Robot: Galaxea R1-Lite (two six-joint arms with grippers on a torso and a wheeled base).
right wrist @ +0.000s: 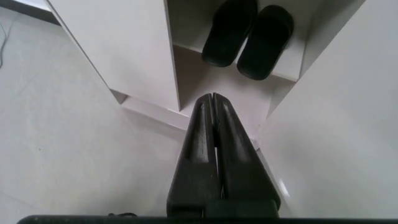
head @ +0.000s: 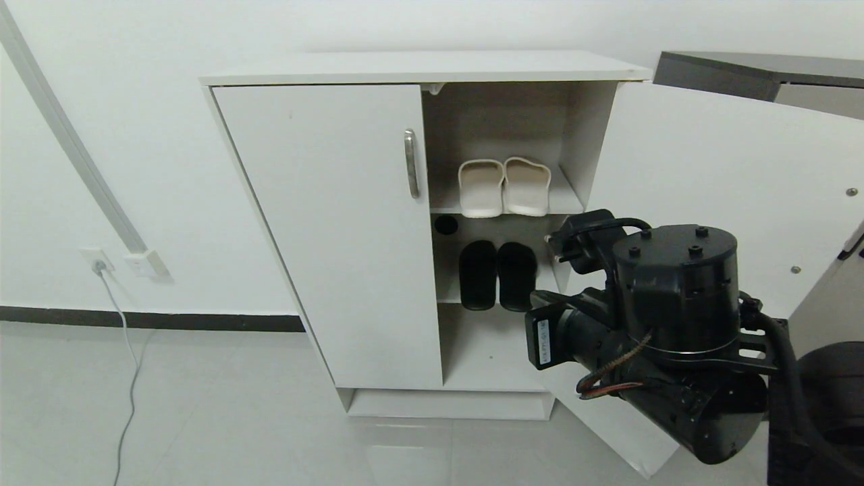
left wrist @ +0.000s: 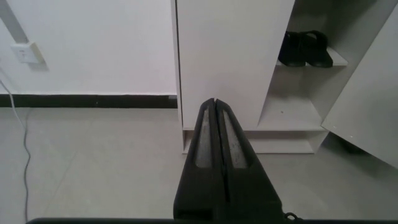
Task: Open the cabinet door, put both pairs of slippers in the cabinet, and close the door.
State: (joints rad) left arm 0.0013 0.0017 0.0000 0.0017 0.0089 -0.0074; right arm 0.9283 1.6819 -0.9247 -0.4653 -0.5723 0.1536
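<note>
item 1, right gripper (right wrist: pixel 213 98): fingers pressed flat together, nothing between them; held low over the floor (right wrist: pixel 74 143) before the opening of the cabinet (head: pixel 418 67).
item 2, black slippers (right wrist: pixel 249 34): pair, side by side on the middle shelf, ahead of the right gripper's tip and apart from it.
item 3, white slippers (head: pixel 503 187): pair, side by side on the shelf above the black pair, higher than that gripper.
item 4, right door (head: pixel 709 175): swung wide open, just beside the right gripper on its right.
item 5, left door (head: pixel 337 229): closed, metal handle (head: pixel 410 164) upright at its inner edge; straight ahead of the left gripper (left wrist: pixel 214 102).
item 6, left gripper: fingers closed together, holding nothing, well back from the cabinet; black slippers ahead and to its right.
item 7, wall socket (head: pixel 94 260) with cable (head: pixel 133 378): on the wall, off to the left gripper's left.
</note>
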